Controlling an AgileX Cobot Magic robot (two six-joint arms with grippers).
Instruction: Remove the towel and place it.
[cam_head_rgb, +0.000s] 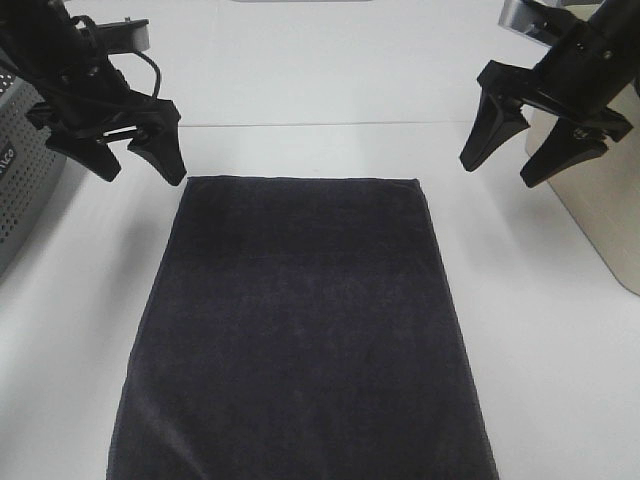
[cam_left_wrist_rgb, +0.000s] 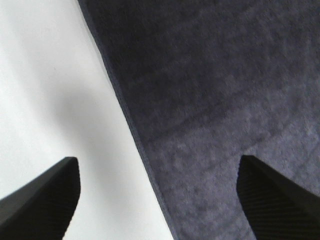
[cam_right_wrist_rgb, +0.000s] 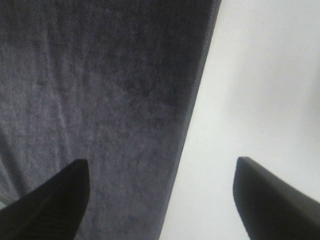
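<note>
Towel (cam_head_rgb: 300, 330) flat, near end out of frame; L hand (cam_head_rgb: 142, 172) & R hand (cam_head_rgb: 498, 172) empty, spread wide.

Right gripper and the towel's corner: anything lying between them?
Nothing. In the exterior high view only bare white table shows between the open right gripper and the towel.

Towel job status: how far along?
Not started, it seems: the towel lies flat and spread on the table. In hand: nothing; the left gripper and right gripper are open over its far corners, neither gripping it. Left: all of it, gripping the towel, removing it and placing it.
</note>
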